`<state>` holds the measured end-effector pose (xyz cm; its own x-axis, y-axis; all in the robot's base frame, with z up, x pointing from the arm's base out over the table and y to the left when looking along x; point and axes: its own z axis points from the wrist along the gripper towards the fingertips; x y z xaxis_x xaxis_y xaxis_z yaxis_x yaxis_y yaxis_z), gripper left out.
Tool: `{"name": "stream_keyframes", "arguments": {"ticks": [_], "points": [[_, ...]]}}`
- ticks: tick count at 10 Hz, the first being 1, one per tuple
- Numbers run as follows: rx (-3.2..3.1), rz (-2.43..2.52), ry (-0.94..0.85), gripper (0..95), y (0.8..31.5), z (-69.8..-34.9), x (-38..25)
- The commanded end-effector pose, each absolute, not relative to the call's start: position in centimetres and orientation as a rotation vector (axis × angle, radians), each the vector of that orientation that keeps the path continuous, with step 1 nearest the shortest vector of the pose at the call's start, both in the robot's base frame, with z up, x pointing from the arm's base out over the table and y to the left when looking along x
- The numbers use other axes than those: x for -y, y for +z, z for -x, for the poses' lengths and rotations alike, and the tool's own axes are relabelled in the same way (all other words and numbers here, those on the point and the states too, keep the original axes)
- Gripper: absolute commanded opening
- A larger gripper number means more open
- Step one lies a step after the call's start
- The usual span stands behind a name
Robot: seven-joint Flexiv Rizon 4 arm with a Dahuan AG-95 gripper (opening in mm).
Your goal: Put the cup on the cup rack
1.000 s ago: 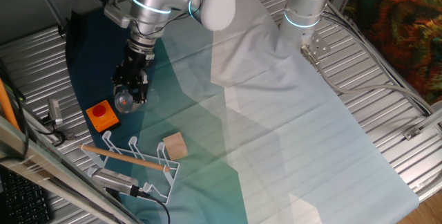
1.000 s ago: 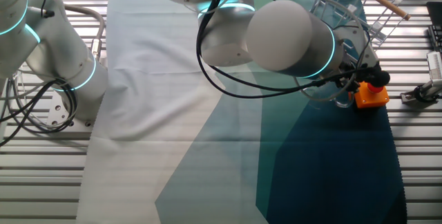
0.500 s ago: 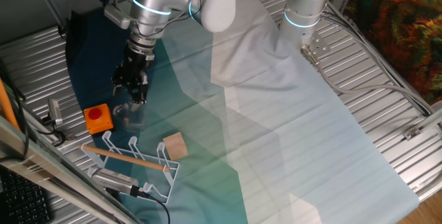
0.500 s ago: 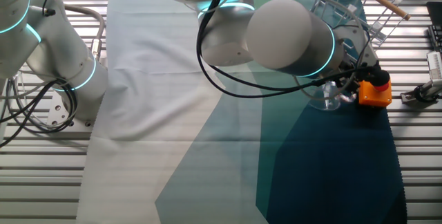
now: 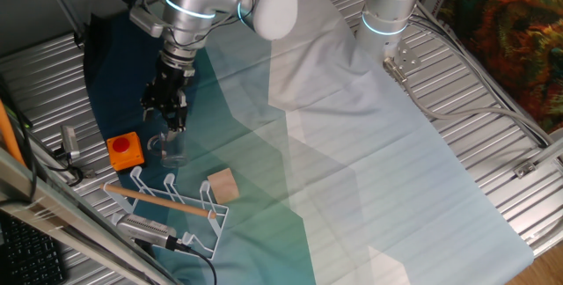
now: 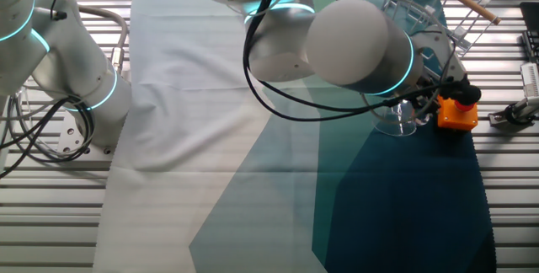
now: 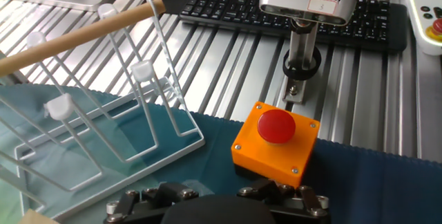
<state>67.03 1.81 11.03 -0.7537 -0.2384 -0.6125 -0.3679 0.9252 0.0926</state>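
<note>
The clear cup shows faintly on the teal cloth, right of the orange box, and also appears in the other fixed view as the cup. My gripper hangs directly over it, fingertips at its rim. At this size I cannot make out whether the fingers hold the glass. The white wire cup rack with its wooden rod stands nearer the table's front edge; in the hand view the cup rack fills the left. The arm's big joint hides my fingers in the other fixed view.
An orange box with a red button sits close left of the cup. A tan wooden block lies right of the rack. A camera on a post and a keyboard lie beyond. A second arm's base stands at the back.
The cup, at my fingertips beside the orange box a second ago, now shows below them and clear of the box. The box has shifted slightly left. My hand has stayed at the same height.
</note>
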Motion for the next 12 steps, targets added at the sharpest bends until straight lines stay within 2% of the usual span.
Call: {"name": "stream_keyframes", "arguments": {"ticks": [1, 8, 12], "points": [[-2.459, 0.427, 0.282, 76.0, 10.5, -67.6, -1.9], [-2.691, 0.397, 0.347, 76.0, 9.9, -67.4, -1.5], [-2.916, 0.423, 0.316, 76.0, 9.4, -67.8, -1.3]]}}
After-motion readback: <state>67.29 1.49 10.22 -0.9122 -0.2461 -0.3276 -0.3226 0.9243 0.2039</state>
